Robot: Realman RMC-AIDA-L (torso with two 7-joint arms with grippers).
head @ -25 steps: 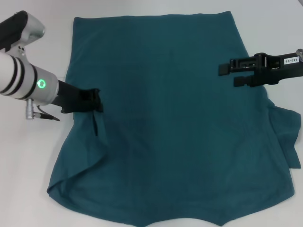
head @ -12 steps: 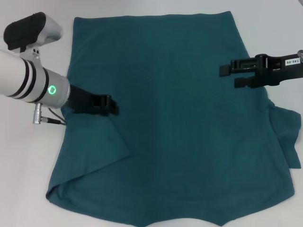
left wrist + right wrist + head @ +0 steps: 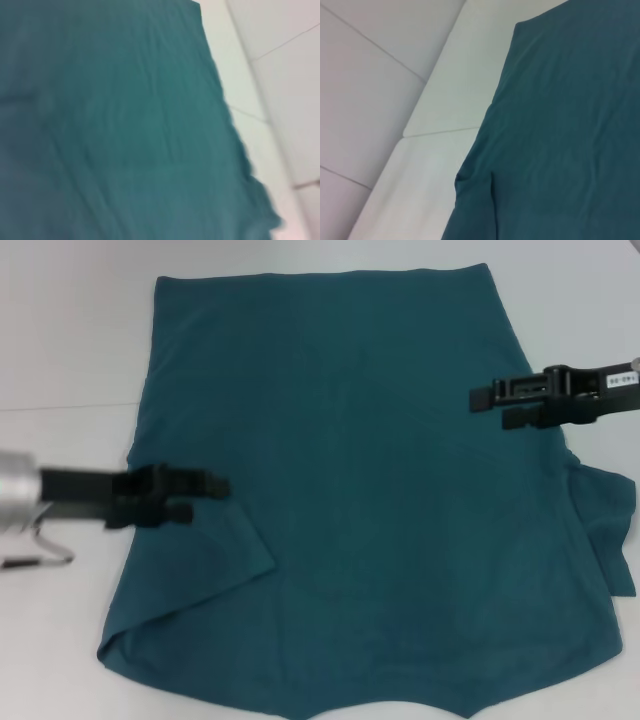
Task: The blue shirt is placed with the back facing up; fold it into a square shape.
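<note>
On the pale surface (image 3: 70,350) the blue shirt (image 3: 370,500) lies spread, plain side up, its left sleeve flap turned inward. The left gripper (image 3: 205,490) hovers over that flap, the right gripper (image 3: 490,405) over the right edge; both pairs of jaws are spread. The loose flap could spring back, or the unfolded right sleeve skew the square. A small label on the right gripper is unreadable.

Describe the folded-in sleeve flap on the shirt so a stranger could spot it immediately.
A large dark teal-blue cotton shirt covers the white table. On the robot's left, just below the left claw, a triangular sleeve flap lies folded onto the body, unlike the right sleeve, which pokes outward.
</note>
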